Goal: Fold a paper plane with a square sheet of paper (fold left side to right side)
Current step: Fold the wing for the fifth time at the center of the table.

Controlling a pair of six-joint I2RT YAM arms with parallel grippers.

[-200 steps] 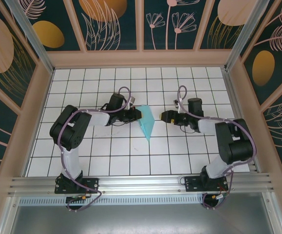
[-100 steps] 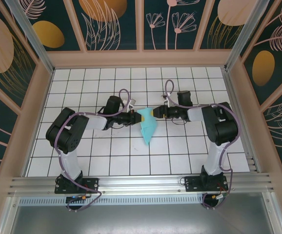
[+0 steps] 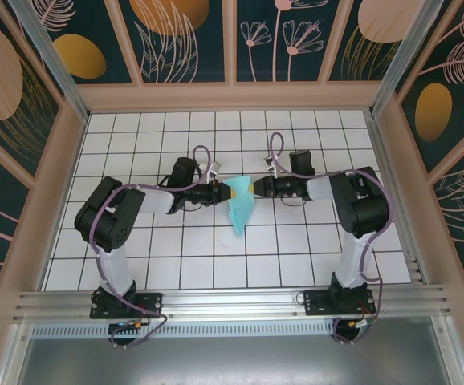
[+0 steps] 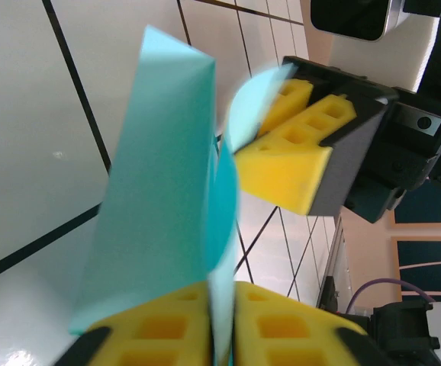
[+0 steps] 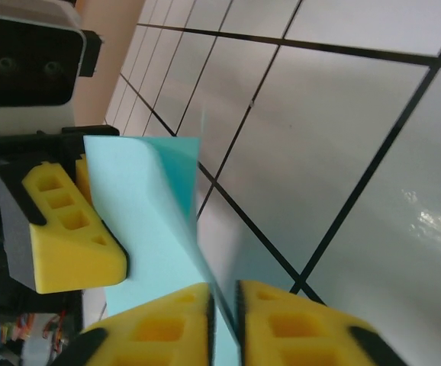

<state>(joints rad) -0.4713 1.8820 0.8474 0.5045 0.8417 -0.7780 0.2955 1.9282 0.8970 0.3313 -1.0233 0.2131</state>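
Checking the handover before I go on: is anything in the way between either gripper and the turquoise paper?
Nothing visible. The left gripper and the right gripper each pinch the paper directly, from opposite sides.

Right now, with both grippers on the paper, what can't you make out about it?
- Top external: the paper is too small to count creases or layers; the left gripper and right gripper cover the pinched edges.
- Left wrist: its edge at the right gripper is blurred; the frame cuts off its bottom.
- Right wrist: the paper itself hides where the left gripper pinches it.
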